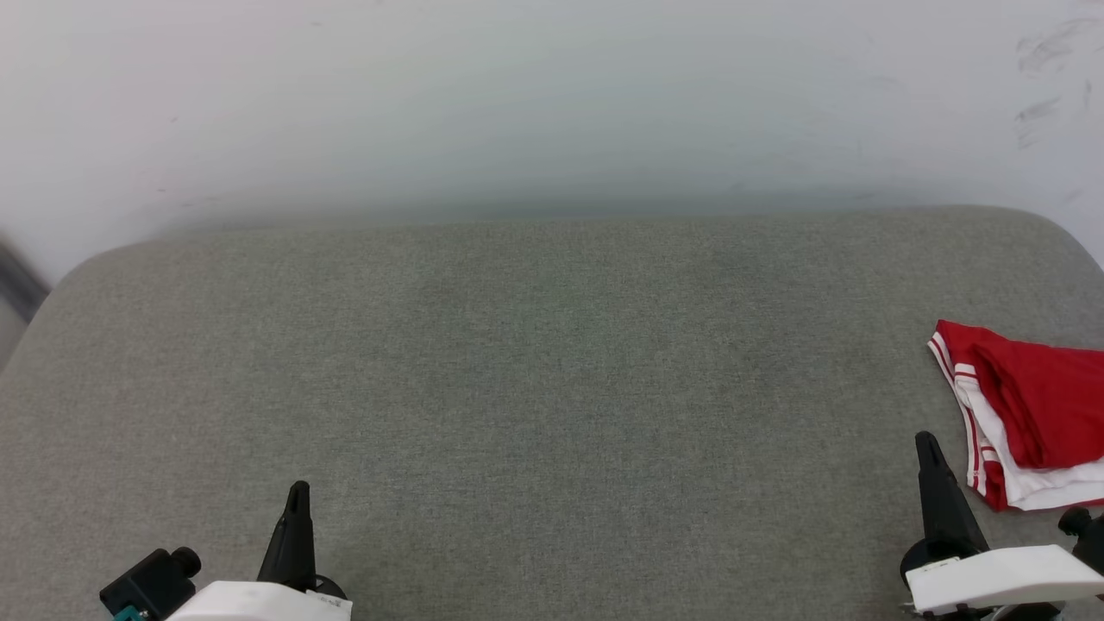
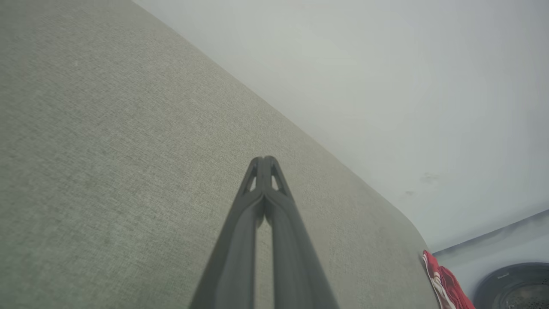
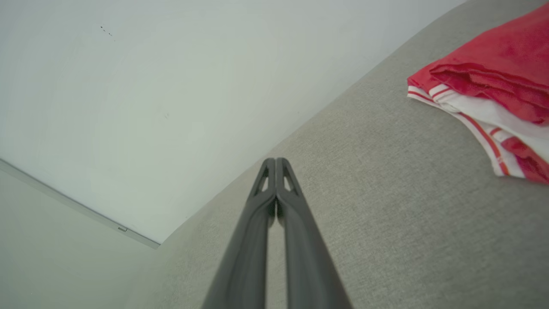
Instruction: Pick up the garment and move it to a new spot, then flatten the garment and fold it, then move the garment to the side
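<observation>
Rightward, the folded garment (image 1: 1044,397) is cut off.

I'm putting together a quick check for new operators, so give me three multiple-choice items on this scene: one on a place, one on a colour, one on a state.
1. Where does the shirt lie on the grey cushion?
A) at the robot's right edge
B) in the middle
C) at the robot's left edge

2. What colour is most of the shirt?
A) blue
B) red
C) green

3. How do the left gripper and the right gripper stand?
A) both shut, holding nothing
B) both wide open
C) the right one clamped on the shirt

Answers:
1 A: the head view shows it at the right edge, beside the right gripper.
2 B: the cloth is red, with white striped trim.
3 A: each wrist view shows the fingers pressed together over bare cushion.
</observation>
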Motion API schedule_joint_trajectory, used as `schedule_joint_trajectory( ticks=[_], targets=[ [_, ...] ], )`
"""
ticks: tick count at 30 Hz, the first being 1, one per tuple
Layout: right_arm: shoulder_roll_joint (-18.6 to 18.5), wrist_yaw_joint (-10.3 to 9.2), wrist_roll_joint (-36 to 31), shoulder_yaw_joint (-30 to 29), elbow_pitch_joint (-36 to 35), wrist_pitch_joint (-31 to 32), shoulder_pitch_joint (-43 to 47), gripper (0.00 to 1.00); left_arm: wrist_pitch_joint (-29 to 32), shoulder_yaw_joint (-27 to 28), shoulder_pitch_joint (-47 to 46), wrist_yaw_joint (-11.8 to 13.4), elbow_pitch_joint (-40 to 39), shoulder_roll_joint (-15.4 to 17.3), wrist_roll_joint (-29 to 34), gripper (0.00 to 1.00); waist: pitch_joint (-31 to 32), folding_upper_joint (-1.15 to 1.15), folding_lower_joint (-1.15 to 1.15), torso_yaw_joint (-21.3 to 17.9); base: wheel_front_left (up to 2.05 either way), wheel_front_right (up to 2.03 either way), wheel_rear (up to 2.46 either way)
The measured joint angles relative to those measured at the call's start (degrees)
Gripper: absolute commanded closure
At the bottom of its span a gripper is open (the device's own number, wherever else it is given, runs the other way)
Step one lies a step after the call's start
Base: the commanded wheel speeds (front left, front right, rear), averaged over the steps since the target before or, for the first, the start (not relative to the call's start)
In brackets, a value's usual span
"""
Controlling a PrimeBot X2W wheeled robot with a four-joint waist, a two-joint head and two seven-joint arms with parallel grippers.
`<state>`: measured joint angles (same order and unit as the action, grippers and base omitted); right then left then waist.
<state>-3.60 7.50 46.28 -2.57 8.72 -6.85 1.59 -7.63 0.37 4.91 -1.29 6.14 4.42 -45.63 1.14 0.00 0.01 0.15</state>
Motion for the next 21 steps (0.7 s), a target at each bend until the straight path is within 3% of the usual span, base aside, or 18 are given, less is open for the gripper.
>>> schedule_joint_trajectory(
  ticks=[21],
  targets=[
    [-0.18, 0.0, 14.92, -0.6, 1.63, 3.71, -2.22, 1.0, 3.5, 0.73, -3.22, -1.83, 2.31, 0.27, -15.48, 1.0, -0.32, 0.0, 0.0, -0.04, 0.0, 0.0, 0.0]
  ],
)
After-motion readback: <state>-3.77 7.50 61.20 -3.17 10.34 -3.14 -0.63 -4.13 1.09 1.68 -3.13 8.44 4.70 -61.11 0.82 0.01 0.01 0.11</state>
